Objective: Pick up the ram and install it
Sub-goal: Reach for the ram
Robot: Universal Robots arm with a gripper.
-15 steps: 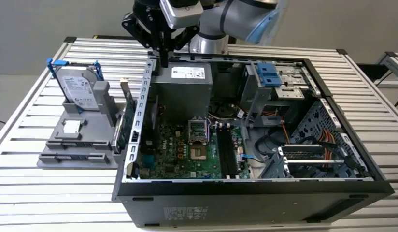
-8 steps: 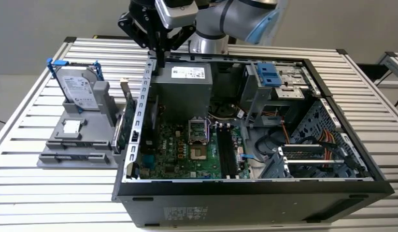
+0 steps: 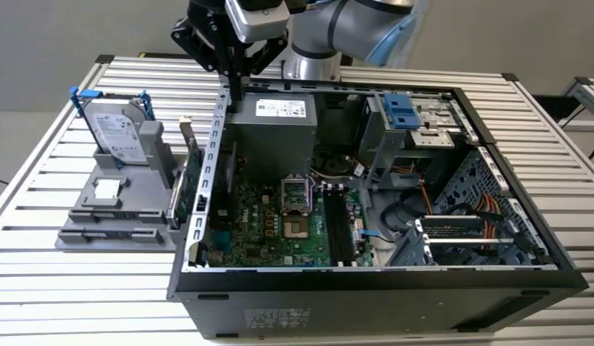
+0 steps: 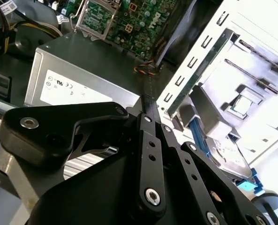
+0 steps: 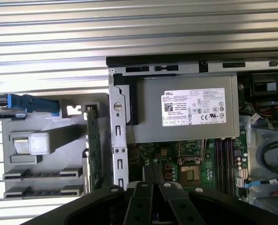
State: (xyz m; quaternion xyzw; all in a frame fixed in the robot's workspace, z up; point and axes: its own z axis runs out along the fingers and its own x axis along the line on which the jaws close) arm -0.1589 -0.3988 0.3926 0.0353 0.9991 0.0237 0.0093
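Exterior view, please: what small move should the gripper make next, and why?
Probably shift toward the exterior view's right: the gripper, shut on nothing, hangs over the case wall beside the power supply, short of the black memory slots.

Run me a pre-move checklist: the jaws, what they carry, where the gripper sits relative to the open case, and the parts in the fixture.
1. Jaws of the gripper shut: ok, they meet at the tip.
2. The ram between the jaws: not ok; they are empty.
3. The gripper over the motherboard: not ok; it hangs by the power supply, at the far corner of the case on the exterior view's left.
4. Motherboard exposed from above: ok.
5. The hard drive and green card standing in the fixture beside the case: ok.
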